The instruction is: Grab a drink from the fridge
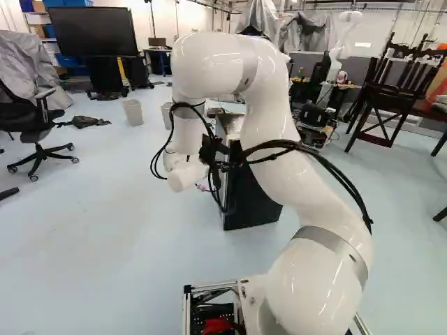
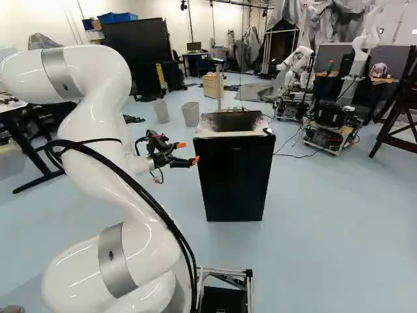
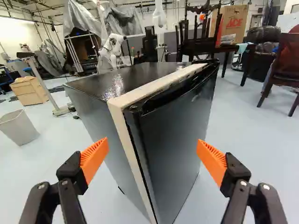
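In the right base view, a black fridge stands on the floor. Left of it, and not touching it, is the gripper, fingers wide apart. Beyond the fridge's left side stands a bin.

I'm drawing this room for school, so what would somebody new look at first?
Probably the big, shiny white robot arm, rising right of the middle in the left base view. Next, perhaps, the black fridge, standing on the floor ahead of the gripper. In the wrist view, the gripper's bright orange pads stand wide apart, with the fridge's corner showing beyond, between them.
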Available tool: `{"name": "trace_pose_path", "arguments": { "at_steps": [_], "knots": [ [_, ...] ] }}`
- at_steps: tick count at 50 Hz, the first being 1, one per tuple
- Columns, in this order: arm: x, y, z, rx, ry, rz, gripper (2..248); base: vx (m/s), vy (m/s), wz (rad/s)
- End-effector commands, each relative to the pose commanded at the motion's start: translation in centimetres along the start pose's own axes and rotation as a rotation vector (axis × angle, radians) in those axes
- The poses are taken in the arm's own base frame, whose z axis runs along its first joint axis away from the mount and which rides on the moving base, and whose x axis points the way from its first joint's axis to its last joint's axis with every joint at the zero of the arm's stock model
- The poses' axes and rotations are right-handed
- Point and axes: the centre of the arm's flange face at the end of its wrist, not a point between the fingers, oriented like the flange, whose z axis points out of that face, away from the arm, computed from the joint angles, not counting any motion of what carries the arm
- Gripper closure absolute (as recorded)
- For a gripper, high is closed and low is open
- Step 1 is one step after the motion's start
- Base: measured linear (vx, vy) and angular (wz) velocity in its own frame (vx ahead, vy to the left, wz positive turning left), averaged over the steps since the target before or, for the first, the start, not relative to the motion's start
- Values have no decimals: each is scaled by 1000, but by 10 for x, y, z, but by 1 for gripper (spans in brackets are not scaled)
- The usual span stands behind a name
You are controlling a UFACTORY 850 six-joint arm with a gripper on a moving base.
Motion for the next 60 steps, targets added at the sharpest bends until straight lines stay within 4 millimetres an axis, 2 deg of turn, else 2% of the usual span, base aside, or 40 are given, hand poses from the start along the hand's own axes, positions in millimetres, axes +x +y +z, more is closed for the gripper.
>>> {"name": "trace_pose_path", "arguments": {
  "at_steps": [32,47,60],
  "knots": [
    [3,3,13,-28,4,8,3,0,0,0],
    [3,3,13,-28,3,-98,3,0,0,0],
    [3,3,13,-28,2,-117,3,0,0,0]
  ]
}}
